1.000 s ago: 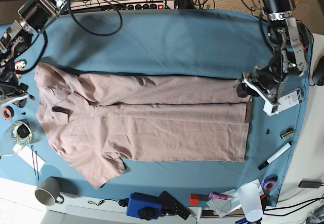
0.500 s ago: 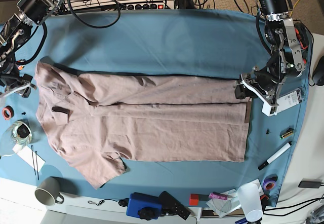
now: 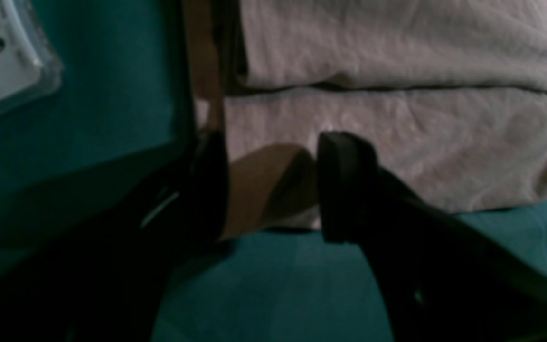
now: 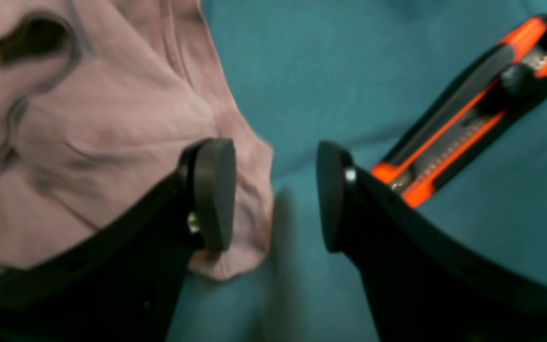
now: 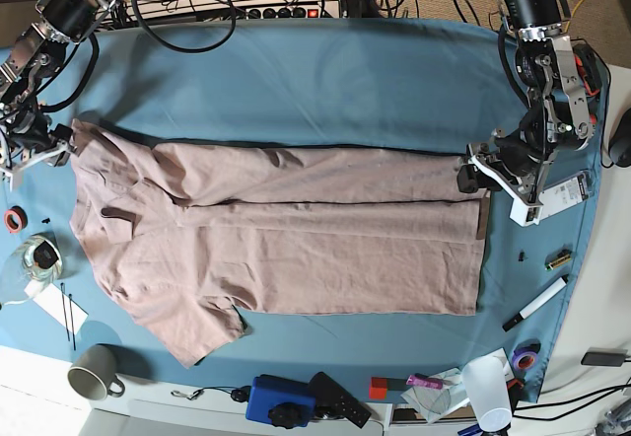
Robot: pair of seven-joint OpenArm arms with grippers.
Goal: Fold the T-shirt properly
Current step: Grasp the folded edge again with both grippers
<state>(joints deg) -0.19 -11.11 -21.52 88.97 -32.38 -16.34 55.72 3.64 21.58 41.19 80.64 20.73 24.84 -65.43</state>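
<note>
At the shoulder end of the T-shirt [image 5: 286, 239], the right gripper [image 4: 273, 194] has just let go: its jaws now stand wide, one pad over the cloth edge, nothing between them, and the arm has moved across toward the sleeve corner. Beside it lies an orange knife [image 4: 473, 114]. At the hem end, the left gripper [image 3: 271, 185] stays released too. The shirt lies flat on the blue table cloth [image 5: 325, 81], its far side folded in; I think a new grasp comes next.
</note>
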